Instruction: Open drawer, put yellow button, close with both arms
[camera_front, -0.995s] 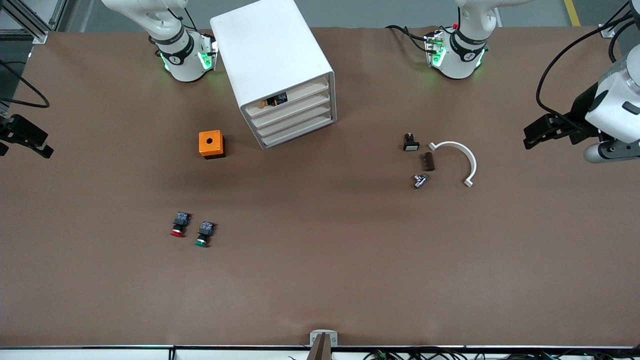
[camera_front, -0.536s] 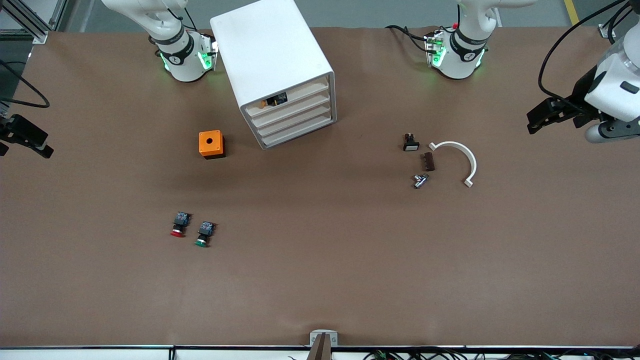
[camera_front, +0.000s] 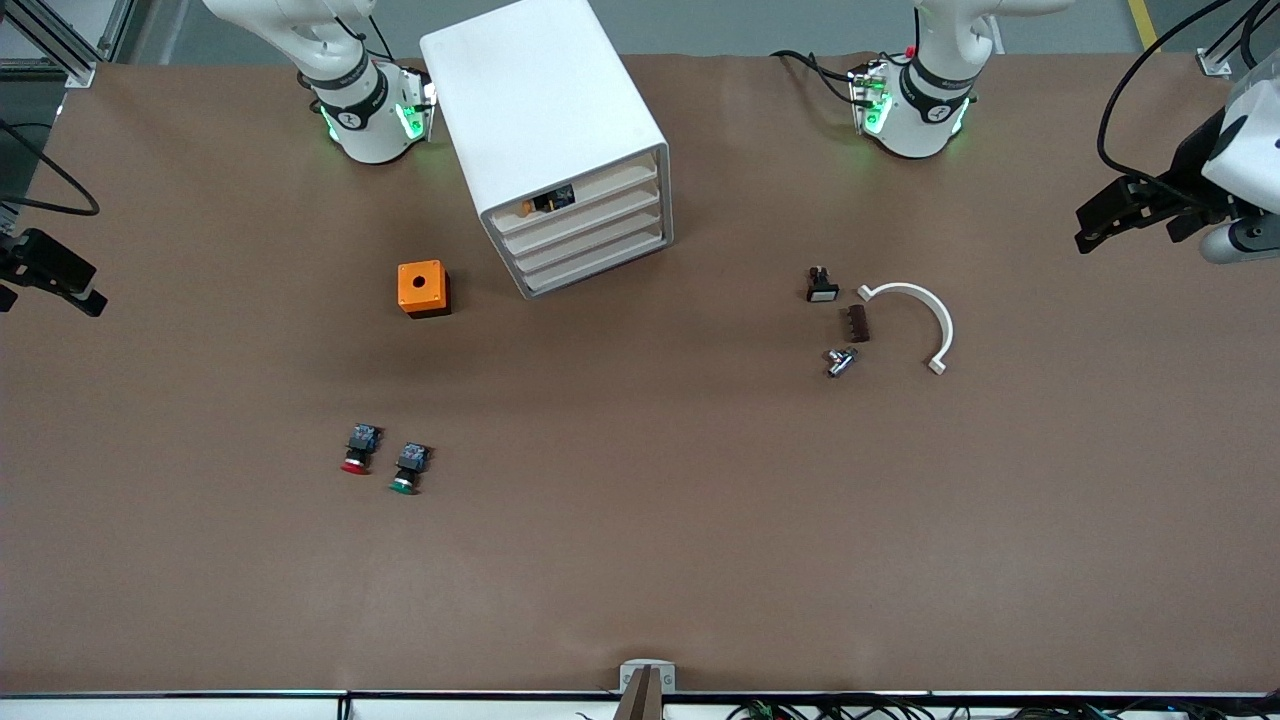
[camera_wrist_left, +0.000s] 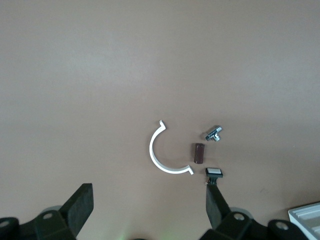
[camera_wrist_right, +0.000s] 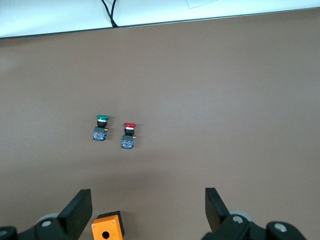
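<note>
The white cabinet (camera_front: 545, 110) stands between the arm bases, and its corner shows in the left wrist view (camera_wrist_left: 306, 220). Its top drawer (camera_front: 590, 193) sits level with the three lower ones. The yellow button (camera_front: 529, 208) lies in that top drawer and shows above its front. My left gripper (camera_front: 1092, 228) is open and empty in the air over the left arm's end of the table; its wrist view (camera_wrist_left: 148, 199) looks down on small parts. My right gripper (camera_front: 80, 292) is open and empty over the right arm's end of the table, and it also shows in its wrist view (camera_wrist_right: 147, 202).
An orange box (camera_front: 423, 288) stands beside the cabinet. A red-capped switch (camera_front: 357, 449) and a green-capped switch (camera_front: 408, 468) lie nearer the camera. A white arc clip (camera_front: 925, 315), a white-capped switch (camera_front: 822, 286), a brown block (camera_front: 857, 323) and a metal piece (camera_front: 840, 361) lie toward the left arm's end.
My left gripper has drawn back toward the left arm's end of the table and moved up in the front view. The right arm and the objects have not moved.
</note>
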